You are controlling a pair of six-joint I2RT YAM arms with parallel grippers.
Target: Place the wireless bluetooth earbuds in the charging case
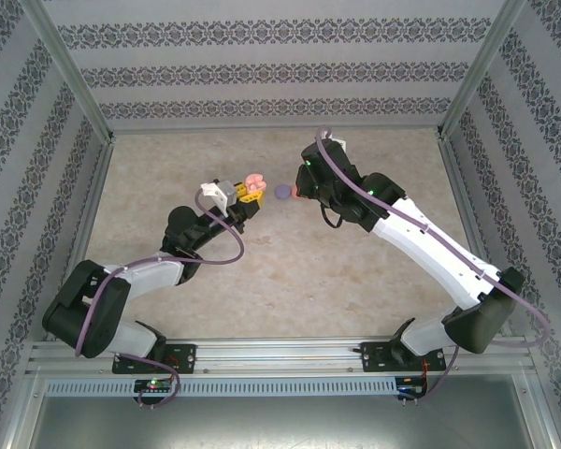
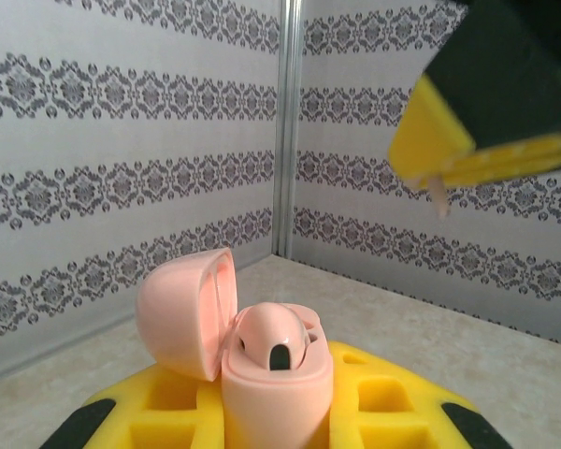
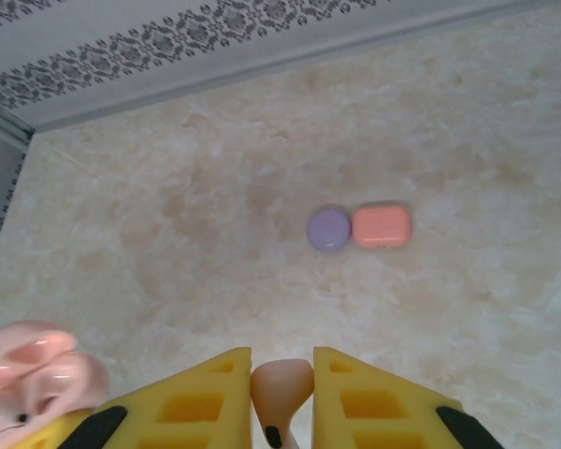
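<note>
Open pink case (image 2: 276, 388) (lid swung left) seats one earbud (image 2: 276, 339); second earbud (image 3: 280, 388) hangs apart.

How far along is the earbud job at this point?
Done: the pale pink charging case stands open in the left gripper, one bud apparently seated inside. In hand: the right gripper pinches a pale salmon earbud near it. Left: seating it; the closed purple round case and coral case on the table hide their contents.
</note>
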